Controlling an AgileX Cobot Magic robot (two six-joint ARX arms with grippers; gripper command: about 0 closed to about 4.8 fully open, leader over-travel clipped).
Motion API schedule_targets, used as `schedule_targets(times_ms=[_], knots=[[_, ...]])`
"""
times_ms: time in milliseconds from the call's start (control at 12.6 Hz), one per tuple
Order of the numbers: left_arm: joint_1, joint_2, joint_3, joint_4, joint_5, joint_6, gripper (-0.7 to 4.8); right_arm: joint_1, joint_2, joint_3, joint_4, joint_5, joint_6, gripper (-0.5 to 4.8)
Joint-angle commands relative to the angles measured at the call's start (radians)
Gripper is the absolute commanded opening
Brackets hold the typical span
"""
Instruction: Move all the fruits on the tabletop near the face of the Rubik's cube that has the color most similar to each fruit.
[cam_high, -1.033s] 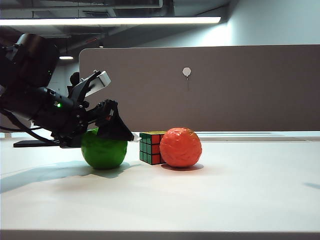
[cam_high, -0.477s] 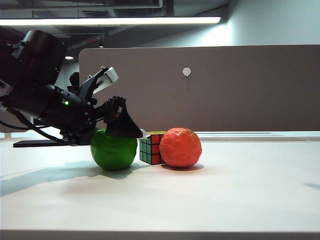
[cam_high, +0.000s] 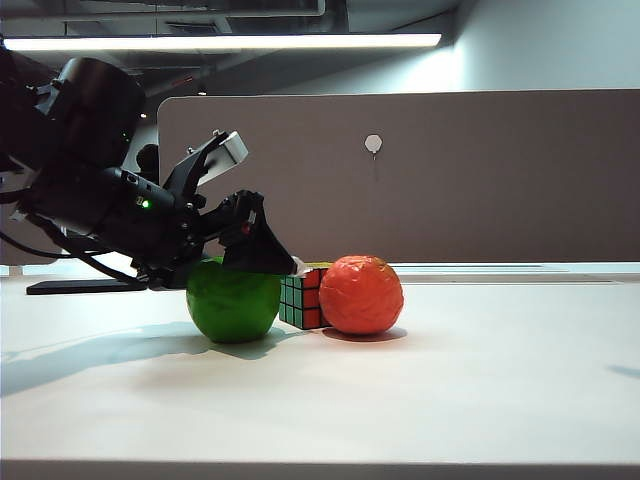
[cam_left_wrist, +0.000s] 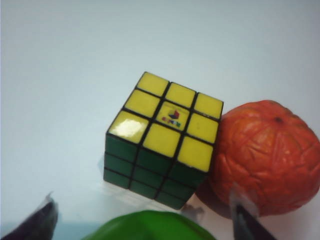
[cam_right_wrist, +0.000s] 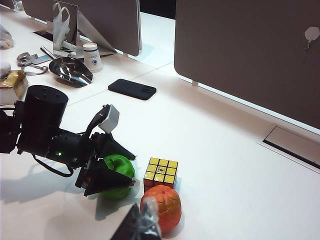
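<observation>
apple (cam_high: 233, 312): parked by cube (cam_high: 303, 296) green face
orange (cam_high: 361, 295): done
left pincer (cam_high: 262, 262): spread wide around apple, release left
right pincer (cam_right_wrist: 142, 223): shut, empty, near side

A brown partition panel (cam_high: 400, 180) stands behind the white desk, with a long ceiling light strip (cam_high: 220, 42) glowing above. A pale wall (cam_high: 560, 45) rises beyond.

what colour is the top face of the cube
Yellow; the cube shows it best in the left wrist view.

A shiny green apple (cam_high: 232, 300) is sitting just left of the Rubik's cube (cam_high: 304, 296); a wrinkly orange fruit (cam_high: 361, 294) is touching its right side.
</observation>
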Motion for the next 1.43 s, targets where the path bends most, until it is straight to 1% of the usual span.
schedule_targets(times_ms=[79,318,397,477,556,636,794,874,953,1271,1430], knots=[[-0.001,-0.002,0.01,0.014,-0.003,0.006,4.79,0.0,-0.001,0.003,0.01,0.0,-0.003,-0.06],[-0.001,-0.002,0.04,0.014,-0.012,0.005,4.79,0.0,-0.001,0.003,0.01,0.0,-0.003,-0.06],[-0.001,-0.002,0.106,0.013,-0.012,-0.027,4.79,0.0,-0.001,0.003,0.01,0.001,-0.003,-0.06],[-0.001,-0.003,0.131,0.013,-0.012,-0.038,4.79,0.0,-0.001,0.003,0.01,0.001,-0.003,-0.06],[-0.001,-0.015,0.221,0.013,-0.012,-0.076,4.79,-0.002,-0.001,0.003,0.018,0.004,-0.016,-0.06],[0.002,-0.055,0.245,0.014,-0.023,-0.071,4.79,-0.007,-0.008,0.004,0.027,0.064,-0.042,-0.06],[0.01,-0.093,0.25,0.014,-0.053,-0.071,4.79,-0.016,-0.016,0.005,0.034,0.108,-0.041,-0.06],[0.049,-0.183,0.25,-0.001,-0.117,-0.071,4.79,-0.051,-0.043,0.005,0.041,0.133,-0.041,-0.06],[0.061,-0.207,0.25,-0.014,-0.127,-0.071,4.79,-0.062,-0.051,0.005,0.041,0.133,-0.041,-0.06],[0.108,-0.311,0.25,-0.11,-0.175,-0.071,4.79,-0.115,-0.1,0.005,0.039,0.132,-0.04,-0.06],[0.152,-0.41,0.25,-0.266,-0.204,-0.064,4.79,-0.15,-0.148,0.005,0.029,0.132,-0.039,-0.06]])
